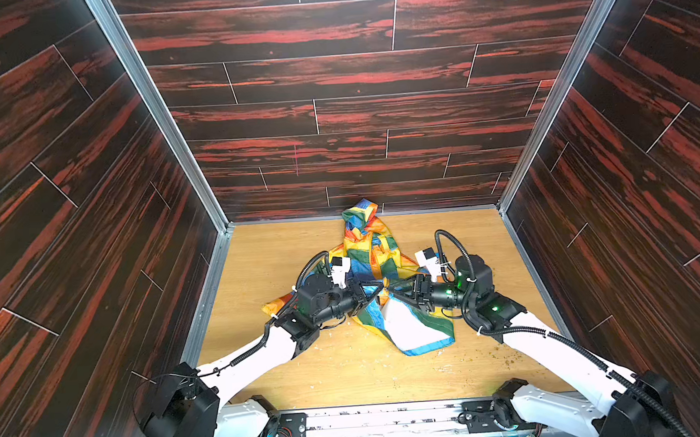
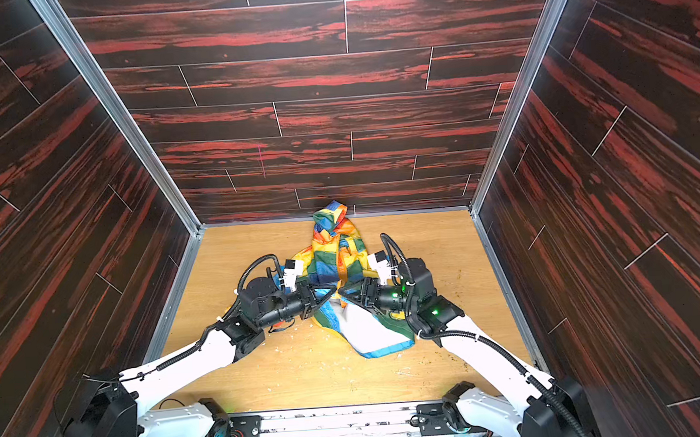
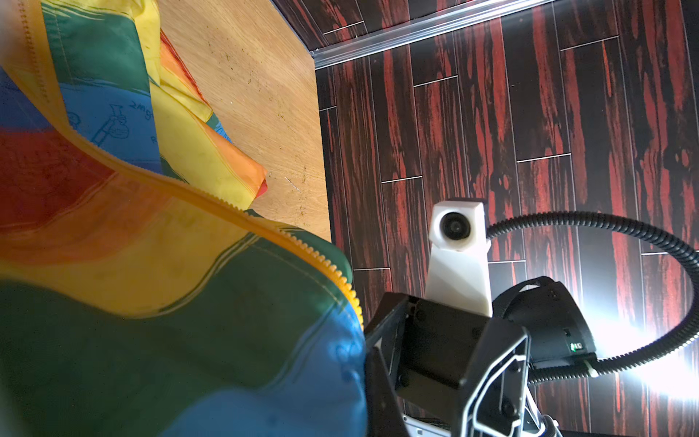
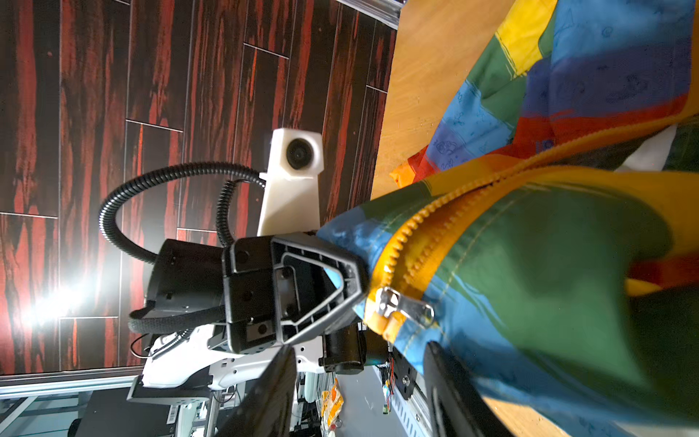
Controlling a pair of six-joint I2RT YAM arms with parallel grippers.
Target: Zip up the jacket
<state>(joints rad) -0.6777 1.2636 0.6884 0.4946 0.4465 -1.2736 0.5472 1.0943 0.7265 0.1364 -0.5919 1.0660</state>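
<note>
The jacket (image 1: pixel 378 263) is laid in the middle of the wooden table (image 1: pixel 279 253). At the near end a flap is turned over, so the white lining (image 1: pixel 404 324) is seen. Just behind that, the jacket's bottom edge by the yellow zipper (image 4: pixel 416 227) is pinched tight by the left pincer (image 1: pixel 379 287). The right pincer (image 1: pixel 392 288) is held spread beside the silver zipper pull (image 4: pixel 406 308). The hood (image 1: pixel 358 215) is seen by the back wall (image 1: pixel 354 115).

jacket (image 1: pixel 377 251): 1 | zipper (image 4: pixel 412 223): 1, yellow | zipper pull (image 4: pixel 406 307): 1, metal | grippers: 2, left gripper (image 1: pixel 379 287) plus right gripper (image 1: pixel 392 288) | arms: 2, left arm (image 1: pixel 256 354) plus right arm (image 1: pixel 564 352) | wrist cameras (image 1: pixel 340 270) (image 1: pixel 428 260): 2, white, one per arm | table (image 1: pixel 308 380): 1, light wood | walls (image 1: pixel 331 83): 3, dark red wood grain
</note>
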